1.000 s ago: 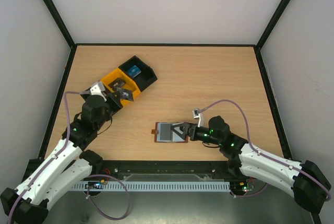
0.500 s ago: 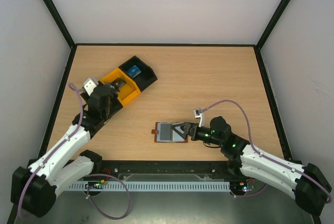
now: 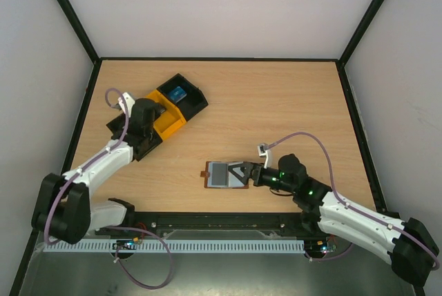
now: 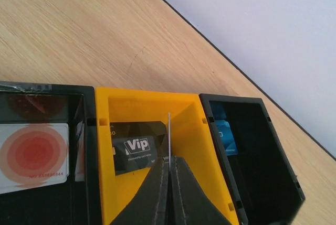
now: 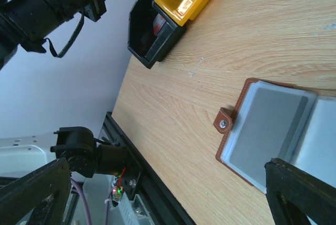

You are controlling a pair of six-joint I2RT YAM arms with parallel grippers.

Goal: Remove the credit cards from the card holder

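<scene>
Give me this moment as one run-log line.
left gripper shut over yellow tray | black card in it | white card, blue card in black trays | right gripper open at open wallet

This is a robotics lab test cell, not a home or a shop. Plain white panels (image 3: 221, 6) close in three sides of a pale wooden bench (image 3: 276, 96), and black frame struts (image 3: 69, 16) run along every edge and corner. The left arm (image 3: 97, 168) and the right arm (image 3: 352, 213), both in white and black casings, are bolted at the near edge. Purple cables (image 3: 311, 136) loop loosely off their wrists, and green status lights (image 3: 302, 190) glow on the joints. A slotted white cable duct (image 3: 207, 246) runs along the metal base beneath them. Black and yellow plastic trays (image 3: 169, 122) and an open wallet sit on the otherwise bare wood.
</scene>
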